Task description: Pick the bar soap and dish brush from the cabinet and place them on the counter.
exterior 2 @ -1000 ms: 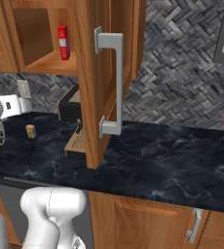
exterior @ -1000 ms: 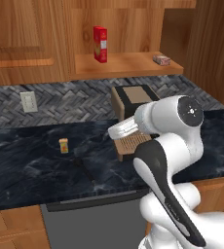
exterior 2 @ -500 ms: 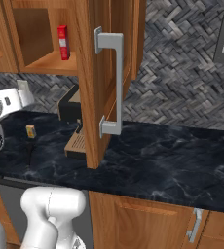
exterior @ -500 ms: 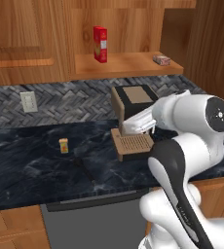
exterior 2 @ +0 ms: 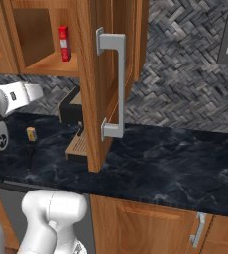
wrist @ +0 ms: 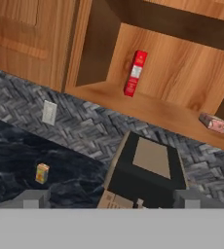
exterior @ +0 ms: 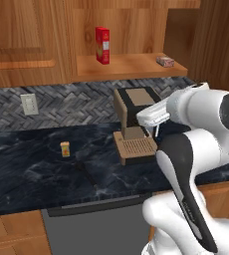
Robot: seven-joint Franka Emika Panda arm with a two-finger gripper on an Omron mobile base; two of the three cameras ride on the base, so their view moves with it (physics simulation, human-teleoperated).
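The bar soap lies flat at the right end of the open cabinet's wooden shelf; the hand view has the soap at far right. A thin black thing that looks like the dish brush lies on the black counter, below a small orange block. My gripper is open and empty. It hangs in front of the coffee machine, facing the shelf and well short of the soap. From the left base view the gripper sits below and left of the soap.
A tall red box stands mid-shelf. A brown and black coffee machine with a slatted tray sits under the shelf. The cabinet door with its grey handle juts out over the counter. An orange block and a wall outlet are on the left.
My hand has swung to the right and slightly up, from in front of the coffee machine's left side to in front of its right side. The jaws have stayed open. Nothing else has moved.
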